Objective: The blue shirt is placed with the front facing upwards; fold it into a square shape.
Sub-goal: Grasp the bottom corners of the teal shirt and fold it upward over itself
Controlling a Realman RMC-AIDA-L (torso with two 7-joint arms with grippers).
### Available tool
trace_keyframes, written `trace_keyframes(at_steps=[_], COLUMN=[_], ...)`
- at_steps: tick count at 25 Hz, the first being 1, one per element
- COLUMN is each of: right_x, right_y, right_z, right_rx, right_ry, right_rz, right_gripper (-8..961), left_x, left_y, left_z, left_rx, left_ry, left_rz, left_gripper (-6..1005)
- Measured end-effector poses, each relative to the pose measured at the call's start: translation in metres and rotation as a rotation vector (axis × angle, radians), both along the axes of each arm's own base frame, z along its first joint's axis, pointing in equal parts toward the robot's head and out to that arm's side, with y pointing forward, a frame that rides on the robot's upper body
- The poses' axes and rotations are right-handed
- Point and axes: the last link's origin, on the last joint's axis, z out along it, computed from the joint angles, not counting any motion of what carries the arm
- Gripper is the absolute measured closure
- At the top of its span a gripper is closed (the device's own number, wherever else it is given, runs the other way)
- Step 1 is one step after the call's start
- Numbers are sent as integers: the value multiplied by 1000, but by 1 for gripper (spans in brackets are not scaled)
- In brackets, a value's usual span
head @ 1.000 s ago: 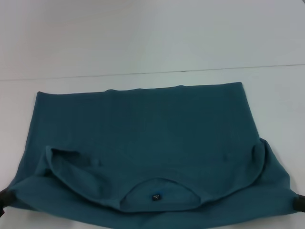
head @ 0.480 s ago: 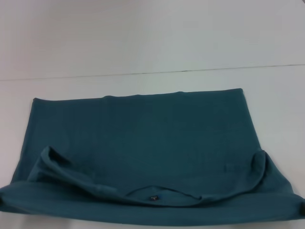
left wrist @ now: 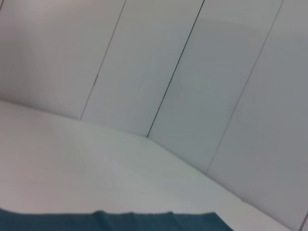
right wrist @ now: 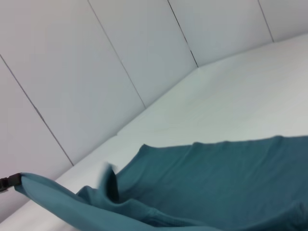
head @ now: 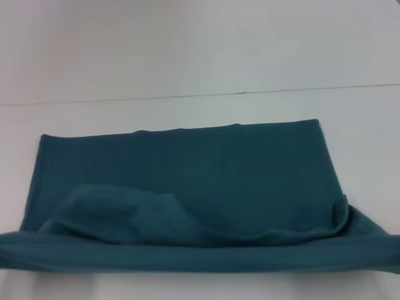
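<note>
Shirt is mid-fold here. The blue shirt lies across the white desk, spread wide from left to right, with its far edge flat and straight and its near edge lifted up into a long band that runs across the whole near side of the head view. Under that lifted band the fabric sags into a loose hump on the left and a curled-up lip on the right. No lettering or neckline showing from here, just plain teal cloth.

Neither gripper shows in the head view, both seem to sit just out of frame at the near corners. In the right wrist view a tiny dark tip touches the far corner of the raised edge, probably the left gripper pinching the cloth, with its fingers nearly closed. The right one is nearly closed on the cloth too. The left wrist view only catches a strip of shirt along the desk.

What worries me: the lifted edge looks uneven, with more slack on the left than the right. If it gets carried forward like that, the hump could get trapped underneath and the fold lands lumpy and crooked, not square. Also a thin pinch on cotton could slip out one corner, and that side would just flop.
</note>
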Motion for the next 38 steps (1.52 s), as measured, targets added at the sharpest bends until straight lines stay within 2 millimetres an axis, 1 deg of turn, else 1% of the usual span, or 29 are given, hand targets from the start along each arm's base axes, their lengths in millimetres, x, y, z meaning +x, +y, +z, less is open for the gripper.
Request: trace_keyframes(at_steps=[6,19,28,34,38], right_x=[-3,-5,-3,-7,-9], right_y=[3,5,-7,-16,-17], right_z=[5,8,11,14,17], right_rx=[9,31,49,86,112], right_ry=[-2,12,23,52,56], right_rz=[5,11,3,34,47], right_gripper=[913,912,913,913,914], left_x=[2,4,4,3,2], left_y=[0,-9,-20,-27,-28], left_z=[7,12,16,14,17], left_rx=[28,60,82,97,127], left_ry=[-12,-10,-15,-16,-21], left_rz=[-19,-59,-74,-91,-92], left_gripper=[958,957,957,957,957])
